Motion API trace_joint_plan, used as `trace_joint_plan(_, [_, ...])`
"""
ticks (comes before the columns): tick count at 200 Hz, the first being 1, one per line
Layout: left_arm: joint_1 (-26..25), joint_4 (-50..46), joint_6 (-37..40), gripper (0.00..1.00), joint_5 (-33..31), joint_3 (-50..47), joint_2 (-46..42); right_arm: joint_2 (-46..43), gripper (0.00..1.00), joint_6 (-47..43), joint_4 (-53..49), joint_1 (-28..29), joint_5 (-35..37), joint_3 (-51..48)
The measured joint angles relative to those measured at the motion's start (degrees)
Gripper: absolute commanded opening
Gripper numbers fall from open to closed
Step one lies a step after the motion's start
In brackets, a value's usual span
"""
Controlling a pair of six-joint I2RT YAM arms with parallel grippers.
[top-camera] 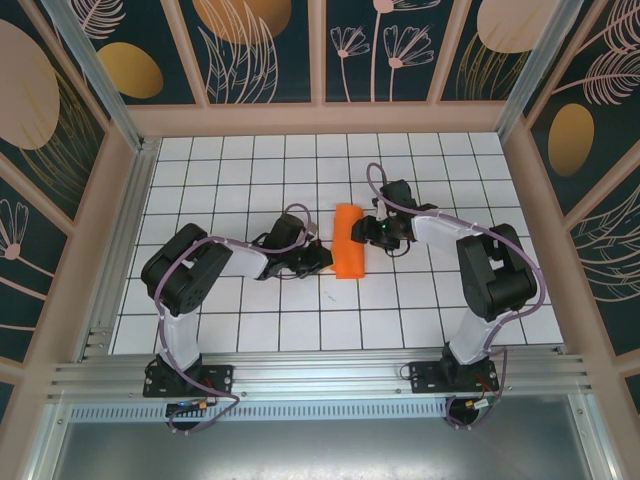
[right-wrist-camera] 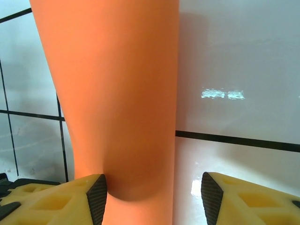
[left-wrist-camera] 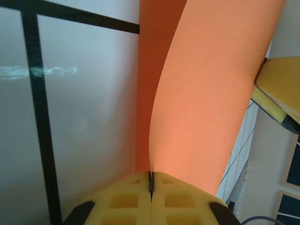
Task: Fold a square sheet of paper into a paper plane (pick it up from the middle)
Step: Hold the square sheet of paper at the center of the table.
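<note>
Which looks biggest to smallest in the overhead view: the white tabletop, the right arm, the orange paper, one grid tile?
1. white tabletop
2. right arm, though it stands nearer the camera, which flatters it
3. orange paper
4. grid tile

Left arm (top-camera: 200, 270) is reaching right toward tabletop centre, left gripper (top-camera: 318, 260) sitting low, fingers (left-wrist-camera: 183, 199) pinching shut on the paper (top-camera: 350, 255). Right arm (top-camera: 480, 265) is bending left, right gripper (top-camera: 368, 233) spreading its fingers (right-wrist-camera: 96, 194) wide.
</note>
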Motion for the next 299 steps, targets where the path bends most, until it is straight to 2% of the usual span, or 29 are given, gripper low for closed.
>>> trace_joint_plan(25, [0.0, 0.0, 0.0, 0.00, 0.4, 0.4, 0.0, 0.6, 0.61, -1.3, 0.0, 0.0, -2.1, 0.3])
trace_joint_plan(60, [0.0, 0.0, 0.0, 0.02, 0.6, 0.9, 0.0, 2.1, 0.49, -2.7, -0.1, 0.0, -2.1, 1.2])
trace_joint_plan(72, [0.0, 0.0, 0.0, 0.07, 0.6, 0.9, 0.0, 2.5, 0.47, -2.8, -0.5, 0.0, -1.8, 1.4])
trace_joint_plan(100, [0.0, -1.2, 0.3, 0.31, 0.1, 1.1, 0.0, 3.0, 0.46, -3.8, -1.4, 0.0, -1.2, 1.4])
trace_joint_plan(128, [0.1, -4.3, 0.9, 0.40, -3.1, 1.4, -2.8, 4.1, 0.46, -5.6, -2.3, 0.0, -0.3, 1.6])
trace_joint_plan(168, [1.4, -6.2, 1.0, 0.43, -9.7, 1.3, -9.4, 5.1, 0.46, -8.1, -3.9, 0.4, 1.0, 2.6])
trace_joint_plan(206, [1.9, -6.6, 0.6, 0.44, -13.9, 0.5, -10.3, 5.7, 0.48, -9.6, -5.6, 1.4, 3.0, 4.0])
trace_joint_plan(299, [2.0, -9.3, 0.6, 0.48, -17.3, -0.3, -10.3, 7.0, 0.52, -10.5, -8.7, 3.6, 7.6, 6.5])
